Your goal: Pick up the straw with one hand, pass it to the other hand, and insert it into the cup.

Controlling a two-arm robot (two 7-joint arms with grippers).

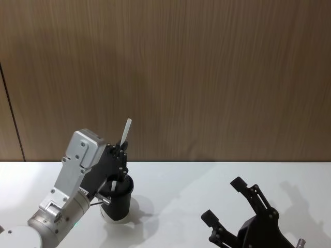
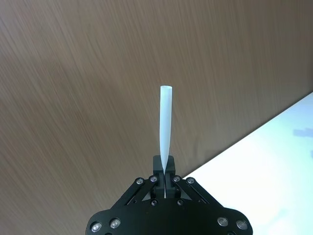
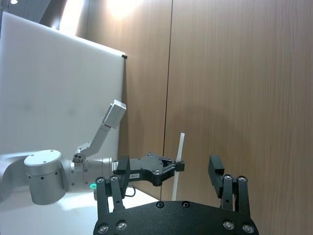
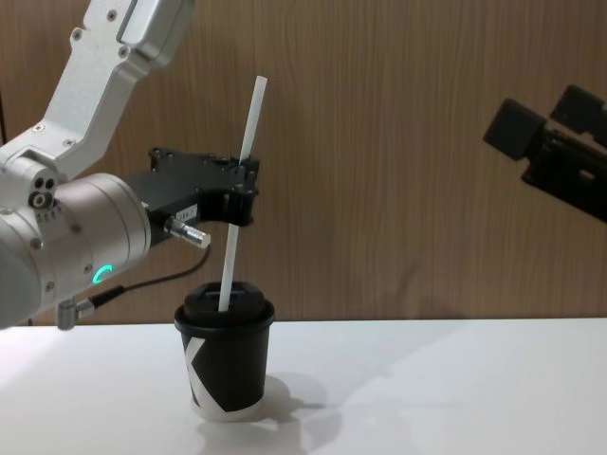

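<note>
- Straw: near upright, top tilted slightly right, lower end at cup lid.
- Left gripper: clamped on straw mid-length, above cup.
- Right gripper: fingers spread wide, holding nothing, well apart.

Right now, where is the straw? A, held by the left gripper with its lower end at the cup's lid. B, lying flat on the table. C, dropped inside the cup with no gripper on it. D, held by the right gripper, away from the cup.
A: the left gripper is shut on the straw, whose lower end meets the lid of the cup; the right gripper is open and off to the side.
</note>
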